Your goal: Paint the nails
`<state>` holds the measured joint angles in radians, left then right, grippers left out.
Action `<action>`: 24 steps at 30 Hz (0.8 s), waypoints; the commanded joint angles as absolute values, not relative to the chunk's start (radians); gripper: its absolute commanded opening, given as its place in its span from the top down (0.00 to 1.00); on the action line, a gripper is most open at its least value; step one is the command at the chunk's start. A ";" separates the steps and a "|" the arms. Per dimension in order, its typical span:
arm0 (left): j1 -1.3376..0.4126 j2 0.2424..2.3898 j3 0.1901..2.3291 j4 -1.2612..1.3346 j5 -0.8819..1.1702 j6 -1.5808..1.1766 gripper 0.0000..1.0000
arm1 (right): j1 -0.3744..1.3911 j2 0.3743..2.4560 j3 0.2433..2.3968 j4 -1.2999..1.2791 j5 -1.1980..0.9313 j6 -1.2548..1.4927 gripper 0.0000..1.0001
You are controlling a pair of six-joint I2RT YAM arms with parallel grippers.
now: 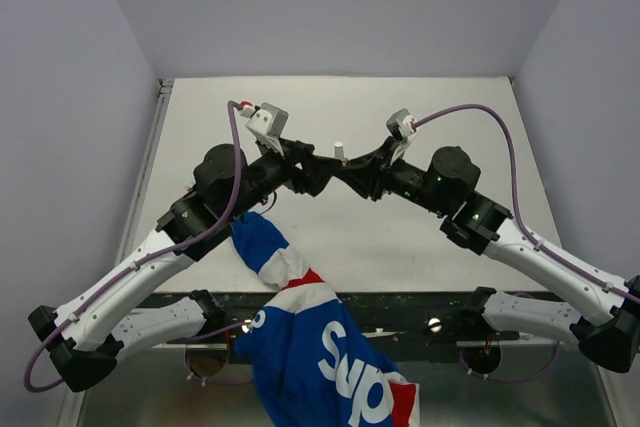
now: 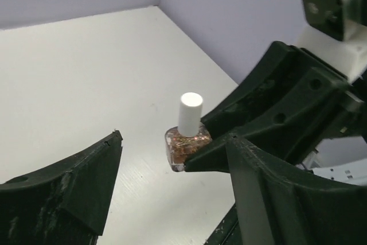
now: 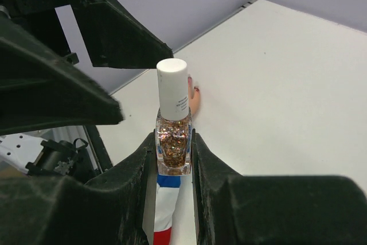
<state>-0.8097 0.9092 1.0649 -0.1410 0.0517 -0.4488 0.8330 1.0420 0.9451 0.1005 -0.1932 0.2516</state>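
A small clear polish bottle (image 3: pixel 174 150) full of coppery glitter, with a white cap (image 3: pixel 172 87), stands upright between the fingers of my right gripper (image 3: pixel 173 137), which is shut on its glass body. Just behind the cap lies a bare fingertip of the hand (image 3: pixel 195 102), showing one reddish nail (image 3: pixel 196 89); the other nails are hidden. The blue, white and red sleeve (image 1: pixel 300 317) runs under my left arm. My left gripper (image 2: pixel 175 137) is open, its tips just short of the bottle (image 2: pixel 186 147) and facing it. Both grippers meet at the table's middle by the cap (image 1: pixel 340 150).
The white table (image 1: pixel 450 117) is walled by pale lilac panels on three sides. A dark rail (image 1: pixel 400 302) crosses the near edge between the arm bases. Purple cables loop over both wrists.
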 commanded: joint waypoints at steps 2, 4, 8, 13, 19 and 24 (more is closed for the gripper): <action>-0.828 0.977 1.127 -0.133 -0.129 -0.489 0.25 | 0.853 1.048 0.959 0.086 -0.078 0.218 0.99; -0.831 1.008 1.149 -0.143 -0.135 -0.489 0.27 | 0.854 1.051 0.953 0.083 -0.069 0.213 0.99; -0.831 1.032 1.158 -0.112 -0.132 -0.494 0.32 | 0.859 1.055 0.943 0.074 -0.051 0.204 0.99; -0.833 1.064 1.172 -0.110 -0.109 -0.506 0.37 | 0.861 1.060 0.939 0.066 -0.035 0.193 0.99; -0.841 1.118 1.200 -0.129 -0.078 -0.518 0.41 | 0.864 1.071 0.936 0.064 -0.015 0.187 0.99; -0.845 1.144 1.207 -0.129 -0.075 -0.518 0.48 | 0.867 1.071 0.931 0.061 -0.005 0.179 0.99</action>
